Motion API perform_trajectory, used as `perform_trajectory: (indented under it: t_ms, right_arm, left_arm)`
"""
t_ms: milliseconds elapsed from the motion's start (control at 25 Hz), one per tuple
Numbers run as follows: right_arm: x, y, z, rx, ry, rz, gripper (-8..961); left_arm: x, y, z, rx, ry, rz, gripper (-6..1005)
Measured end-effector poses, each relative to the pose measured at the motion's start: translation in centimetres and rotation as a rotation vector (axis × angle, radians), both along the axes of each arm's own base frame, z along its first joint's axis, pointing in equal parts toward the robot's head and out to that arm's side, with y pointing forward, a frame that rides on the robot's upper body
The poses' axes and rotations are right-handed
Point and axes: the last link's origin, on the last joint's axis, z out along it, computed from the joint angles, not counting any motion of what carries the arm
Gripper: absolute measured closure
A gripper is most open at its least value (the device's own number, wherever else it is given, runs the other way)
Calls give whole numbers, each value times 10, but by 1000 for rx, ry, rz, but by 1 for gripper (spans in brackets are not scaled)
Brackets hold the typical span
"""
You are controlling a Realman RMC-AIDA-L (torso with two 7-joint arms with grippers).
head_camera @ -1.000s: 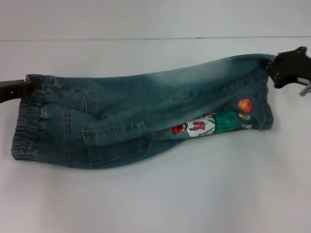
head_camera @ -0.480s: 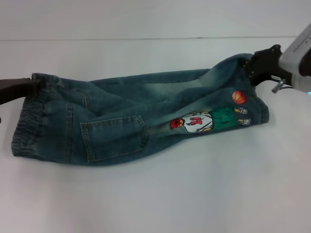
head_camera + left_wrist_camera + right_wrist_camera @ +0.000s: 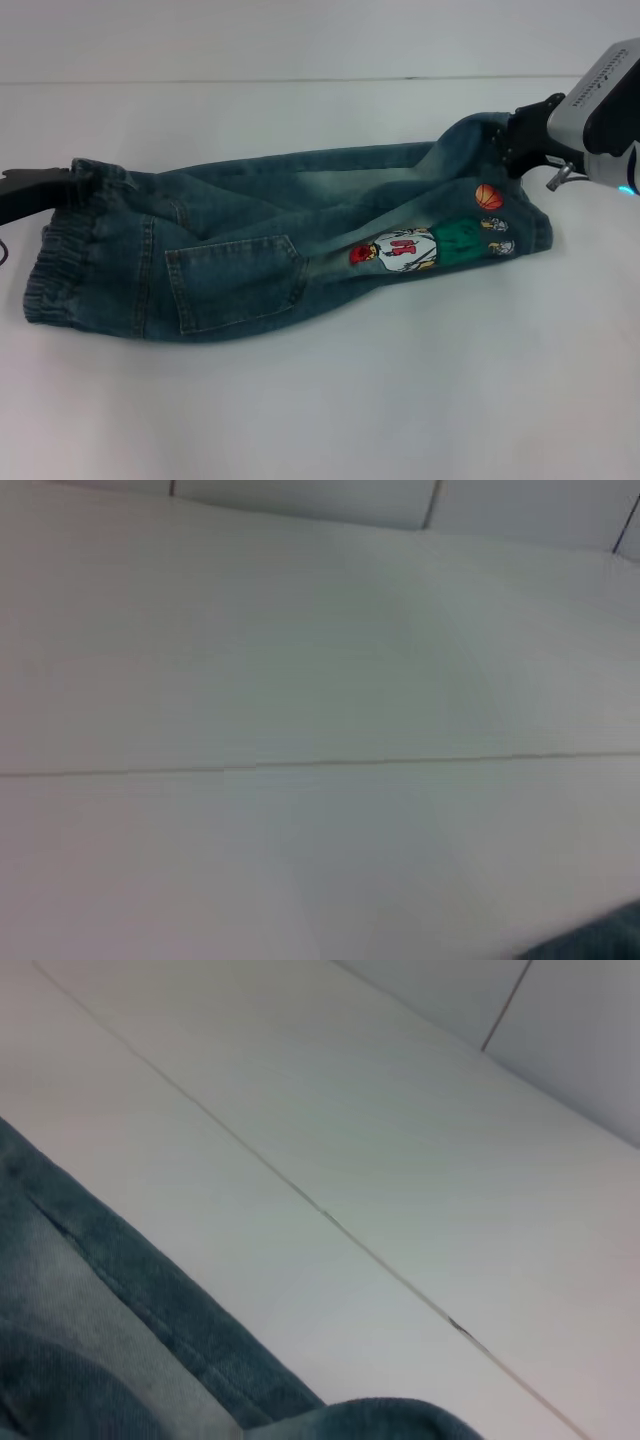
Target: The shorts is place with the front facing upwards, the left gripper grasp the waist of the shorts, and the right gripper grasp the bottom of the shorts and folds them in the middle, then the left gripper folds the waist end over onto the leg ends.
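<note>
Head view shows the denim shorts (image 3: 290, 245) lying folded lengthwise on the white tabletop (image 3: 320, 410), long axis running side to side with a slight upward slant toward the leg end. Elastic waistband (image 3: 50, 275) points to the robot's left; the leg hems (image 3: 520, 215) point to its right. A patch pocket (image 3: 235, 282) faces up near the waist half, and a cartoon figure print (image 3: 420, 248) with an orange basketball patch (image 3: 489, 196) sits near the hem end.

Left pincer (image 3: 60, 182) reaches in low from the left edge, nearly level with the tabletop, its dark tip meeting the far corner of the waistband. It appears closed on the waist fabric, though the fingertips are buried in the denim. Right pincer (image 3: 508, 140) comes in from the right, its black fingers clamped on the far top corner of the leg hem, which is drawn up off the tabletop into a raised peak. The grey and white wrist housing (image 3: 600, 100) sits behind it, angled downward toward the shorts.

Left wrist view shows only bare tabletop with a thin seam line (image 3: 300, 765), plus a sliver of denim at one corner (image 3: 600, 942); no fingers visible. Right wrist view shows the folded denim edge with its stitched seam (image 3: 120, 1290) close to the lens, the tabletop seam (image 3: 330, 1222) beyond, and no fingers either
</note>
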Motion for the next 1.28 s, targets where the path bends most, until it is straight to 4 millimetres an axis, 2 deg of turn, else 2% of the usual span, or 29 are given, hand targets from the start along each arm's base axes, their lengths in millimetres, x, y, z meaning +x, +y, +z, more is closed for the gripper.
perform_trajectory:
  t_ms: [80, 280, 480, 720, 840, 960, 1040, 1160, 1280]
  right_arm:
    - [2, -1, -1, -2, -8, -4, 937]
    - [4, -3, -2, -7, -15, -4, 752]
    - [4, -3, -1, 0, -9, -7, 518]
    - [10, -7, 3, 18, 13, -21, 387]
    - [13, -8, 8, 36, 21, -24, 322]
    - [17, -14, 12, 41, 44, -20, 250]
    - [20, -20, 19, 43, 82, -11, 195]
    - [24, -36, 37, 43, 172, 14, 111]
    - [25, -52, 53, 36, 229, 44, 113]
  left_arm:
    - [-2, -2, 3, 5, 12, 0, 902]
    - [-6, -3, 5, -10, 59, 10, 802]
    - [-7, -3, 10, -30, 128, 17, 702]
    - [-10, -6, 21, -15, 151, 27, 488]
    - [-10, -7, 24, -18, 165, 24, 249]
    - [-10, -11, 31, -1, 153, 21, 164]
    - [-9, -16, 39, 23, 125, 10, 108]
    - [-6, -35, 54, 77, 44, -60, 108]
    - [-1, -57, 66, 140, -49, -171, 109]
